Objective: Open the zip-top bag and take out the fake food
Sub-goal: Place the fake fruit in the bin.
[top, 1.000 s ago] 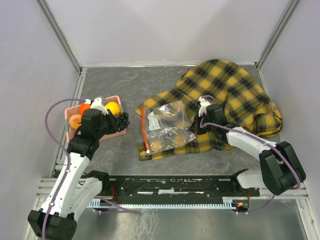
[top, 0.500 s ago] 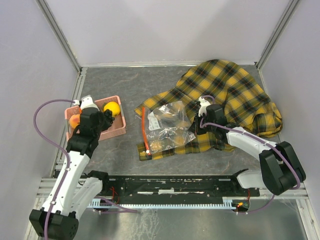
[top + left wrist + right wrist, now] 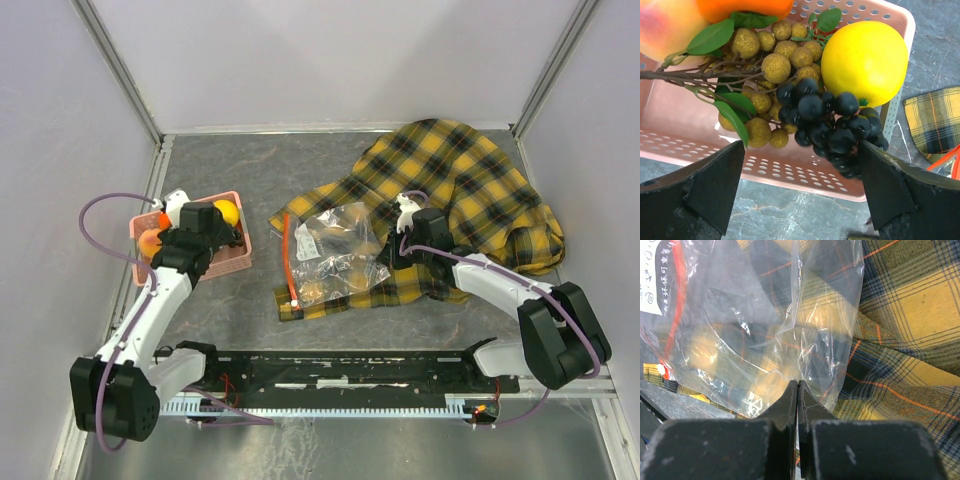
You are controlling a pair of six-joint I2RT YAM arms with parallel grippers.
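Unloading step: your left gripper [image 3: 801, 182], spread, hovers over the dark berries [image 3: 826, 122] at the pink basket [image 3: 237, 263], left of the top view. Your right gripper [image 3: 797, 386] pinches the zip-top bag [image 3: 755, 315]. No fake food remains in the bag.

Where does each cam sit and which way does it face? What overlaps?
Top: fixed above and behind the bases, looking down at the table; left arm and right arm whole.
Left wrist: on that wrist, looking down into the basket at grapes, berries, yellow fruit; left gripper open, filling the bottom corners.
Right wrist: on that wrist, looking along the shut right gripper pinching the bag on the cloth.
Shared: top and left wrist, the basket; top and right wrist, bag and cloth.
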